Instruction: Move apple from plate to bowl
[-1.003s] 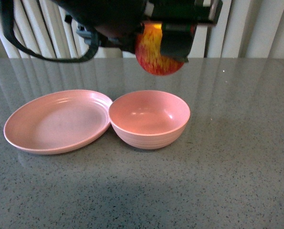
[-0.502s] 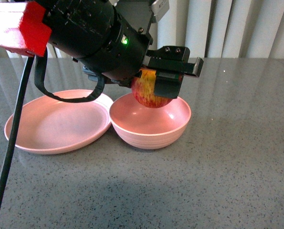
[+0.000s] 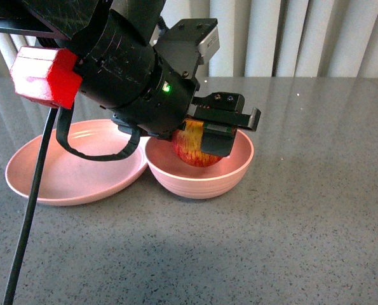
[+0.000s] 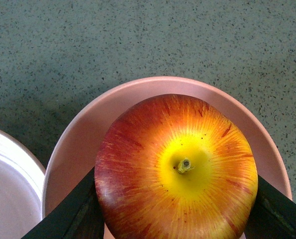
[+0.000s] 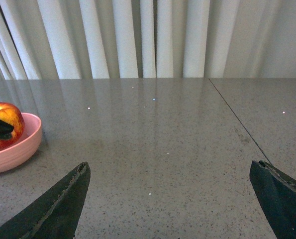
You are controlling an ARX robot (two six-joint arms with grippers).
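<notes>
Clenching apple (image 3: 190, 152), left end effector (image 3: 202, 140) sits inside bowl (image 3: 204, 185) rim; open tabletop (image 3: 316, 197) rightward.

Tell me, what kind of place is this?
Probably an indoor test room, not a real kitchen, though I can't be sure. A speckled grey table stands before pale pleated curtains; on it sit a pink plate and bowl, and a robot's left gripper holds an apple inside the bowl.
</notes>
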